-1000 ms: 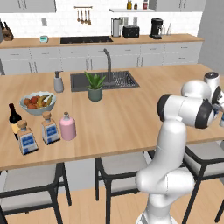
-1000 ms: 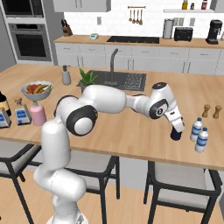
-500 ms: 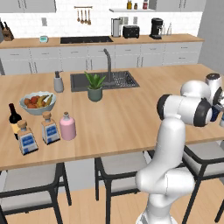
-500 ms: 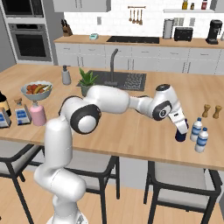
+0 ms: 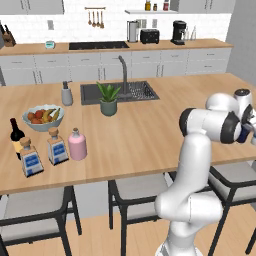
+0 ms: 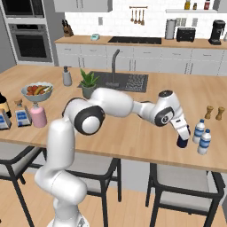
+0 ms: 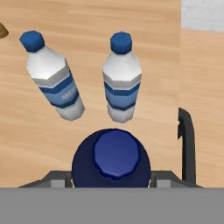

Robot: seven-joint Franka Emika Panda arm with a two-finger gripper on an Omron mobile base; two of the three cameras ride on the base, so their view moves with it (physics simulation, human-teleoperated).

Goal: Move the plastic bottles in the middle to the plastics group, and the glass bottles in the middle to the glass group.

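My gripper (image 6: 181, 134) is shut on the small navy-blue bottle (image 7: 111, 158), fingers (image 7: 57, 178) pressed to both its sides. The bottle (image 6: 181, 142) stands low at the counter's right end, just beside the two pale blue-capped plastic bottles (image 6: 199, 131) (image 6: 205, 142); the hand view shows them close ahead (image 7: 52, 76) (image 7: 121, 76). At the far left stand the pink bottle (image 5: 77, 145) and a square clear bottle (image 5: 57, 149). Next to them are the dark wine bottle (image 5: 17, 135) and another square bottle (image 5: 31, 160).
Two brown shakers (image 6: 208, 111) stand behind the plastic bottles. A fruit bowl (image 5: 44, 116), a potted plant (image 5: 108, 98), a soap dispenser (image 5: 66, 93) and the sink (image 5: 135, 91) sit further back. Stools (image 6: 181, 186) line the counter's near edge (image 6: 133, 155).
The gripper has carried the navy bottle right and down, closing in on the two plastic bottles. The bottles at the left end have not moved.
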